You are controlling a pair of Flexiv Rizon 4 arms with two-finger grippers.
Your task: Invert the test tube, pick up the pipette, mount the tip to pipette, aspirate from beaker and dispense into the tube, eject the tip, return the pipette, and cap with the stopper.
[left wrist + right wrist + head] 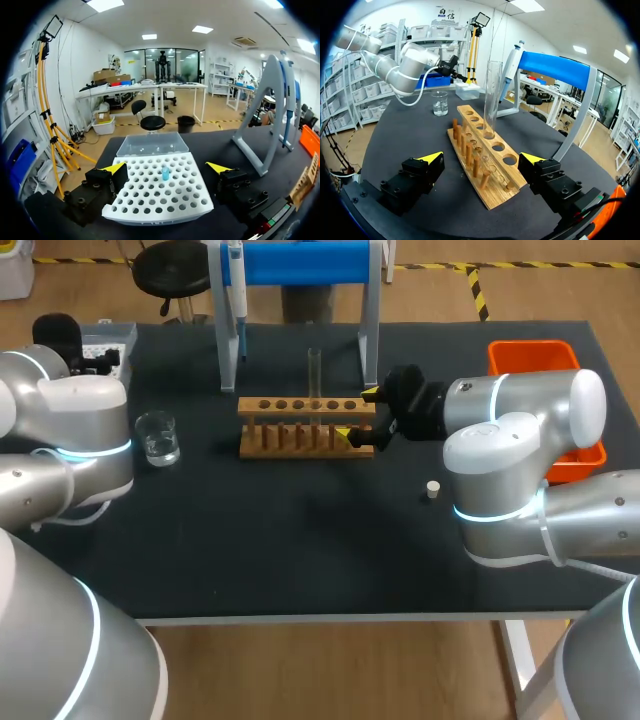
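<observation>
At the end of the rack (495, 192): right gripper (482, 158) released

Its spread jaws flank the rack's end; the test tube (492, 95) stands upright in a middle hole, ahead of them, ungrasped. The left gripper (166, 168), also open, hovers over the tip box (150, 200).

The left gripper (167, 170) stands open around the white tip box (160, 192), which holds one blue tip (165, 173).
</observation>
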